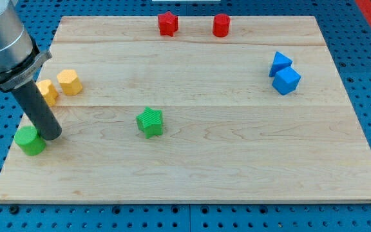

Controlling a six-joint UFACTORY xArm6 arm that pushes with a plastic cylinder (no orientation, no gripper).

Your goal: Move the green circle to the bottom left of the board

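Observation:
The green circle (pixel 29 141) is a short green cylinder at the view's left edge of the wooden board (pixel 237 167), a little above the bottom left corner. My tip (pixel 51 136) stands right against the green circle's right side, touching it. The dark rod rises from there up to the view's top left into the grey arm body.
A green star (pixel 150 122) lies left of the board's middle. Two yellow blocks (pixel 69 82) (pixel 47 91) sit at the left, above my tip. A red star (pixel 167 23) and a red cylinder (pixel 221 25) are at the top edge. Two blue blocks (pixel 279 62) (pixel 286 80) are at the right.

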